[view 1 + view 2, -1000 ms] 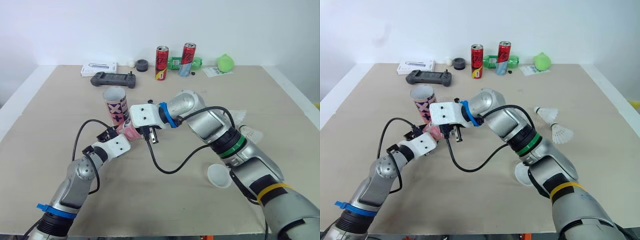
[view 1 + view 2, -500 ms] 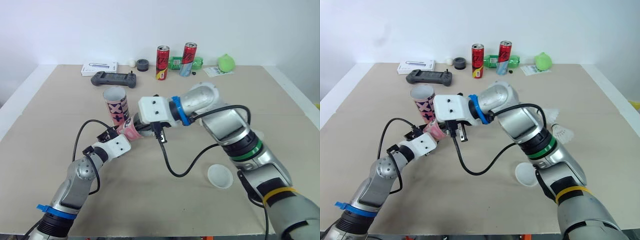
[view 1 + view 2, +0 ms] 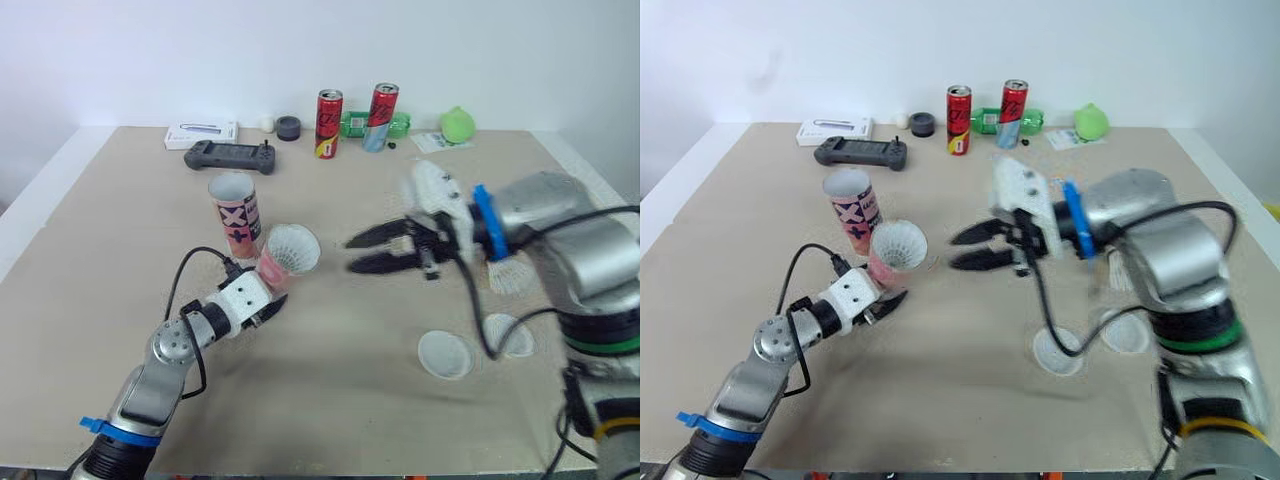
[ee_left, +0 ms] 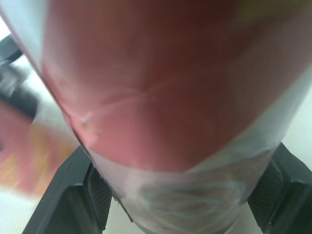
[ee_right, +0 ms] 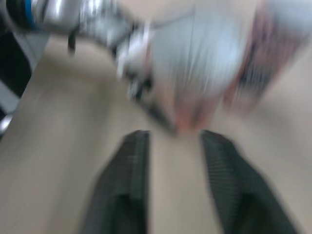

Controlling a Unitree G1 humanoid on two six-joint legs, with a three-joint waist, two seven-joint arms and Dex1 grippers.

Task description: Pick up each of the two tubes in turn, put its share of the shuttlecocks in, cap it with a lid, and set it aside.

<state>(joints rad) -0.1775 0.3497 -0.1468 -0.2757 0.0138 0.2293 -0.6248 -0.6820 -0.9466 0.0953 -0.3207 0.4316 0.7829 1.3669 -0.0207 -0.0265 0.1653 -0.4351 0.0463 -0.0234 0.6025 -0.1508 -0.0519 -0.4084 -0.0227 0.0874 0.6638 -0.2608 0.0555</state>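
**Head views.** The left tool is clamped on the base of the pink tube. The tube is held off the surface and tilted, with its open mouth toward the right tool. The mouth shows white inside, the feather skirt of a shuttlecock. The patterned tube stands upright just beyond, left of the surface's centre. The right tool hovers over the centre with its fingers apart and carrying nothing. Its tips point at the pink tube but stay clear of it. A white lid lies toward the near right corner, with a second white disc, apparently another lid, just beside it. A shuttlecock lies near the right edge, partly behind the right arm.

**Left wrist view.** The pink tube sits between the black fingers, which press its wall on both sides near the closed end.

**Right wrist view.** The two fingers stand apart with bare surface between them.

**Step in hand.** Judged as loading the first tube.

**Next move.**
- Carry the right tool to the white lid and close on it.
- Put it on the tube's mouth.
- Move the left tool to the right and turn the tube upright.
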